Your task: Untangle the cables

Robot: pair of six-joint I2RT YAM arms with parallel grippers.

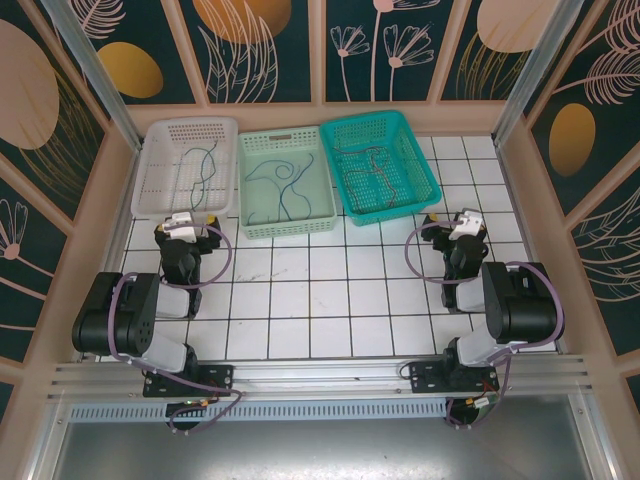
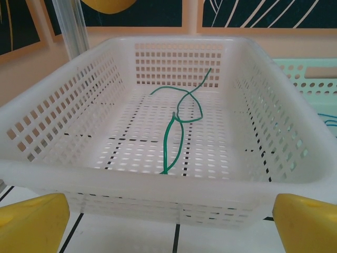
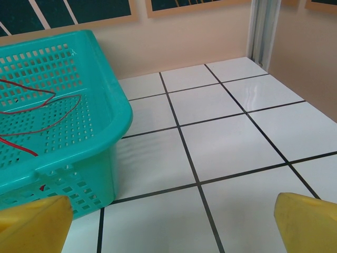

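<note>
Tabletop, middle: bare tiles, free passage between my arms. Far edge: white basket, pale green basket, teal basket, side by side; walls bar a low reach. Right of teal basket: open tiles before my right fingers.

The white-tiled table carries a white basket, a pale green basket and a teal basket, side by side at its far edge.

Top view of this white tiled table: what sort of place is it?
Probably a robot test cell: a left arm and right arm bolted at the table edge, decorated panels walling it in, baskets holding thin cables.
</note>
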